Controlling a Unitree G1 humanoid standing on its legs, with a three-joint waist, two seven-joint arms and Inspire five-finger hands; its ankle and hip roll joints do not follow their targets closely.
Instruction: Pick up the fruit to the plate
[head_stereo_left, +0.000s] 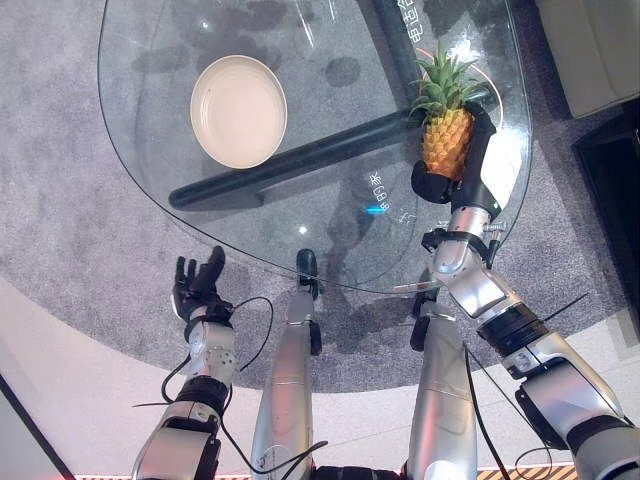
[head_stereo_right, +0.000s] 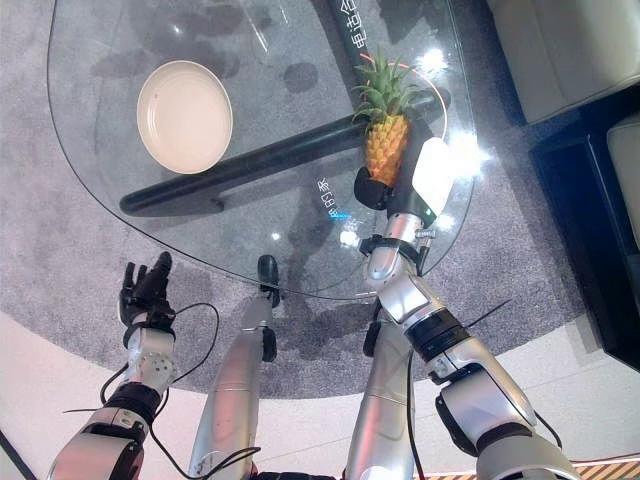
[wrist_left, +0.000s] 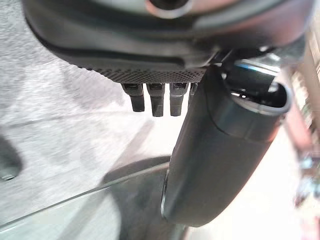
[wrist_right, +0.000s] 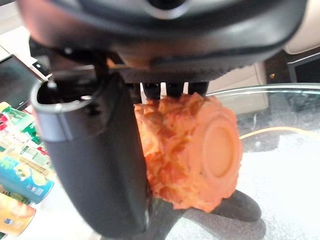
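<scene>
Fruit grasped at the right end of the table; transfer to the plate not yet made.

The pineapple (head_stereo_left: 447, 138) is found in the right hand (head_stereo_left: 455, 178), with thumb and fingers curled round its orange body, as is confirmed in the right wrist view, where the fruit's base is seen past the closed fingers (wrist_right: 167, 90). Whether the fruit is lifted clear of the glass table (head_stereo_left: 330, 215) or is resting on it cannot be told. The plate (head_stereo_left: 238, 110) is observed empty, well apart from the fruit, toward the table's left side. The left hand (head_stereo_left: 197, 283) is held off the table's near edge, its fingers straight and apart, nothing carried. The grasp is judged complete; the carry across and the release onto the plate are judged outstanding.
</scene>
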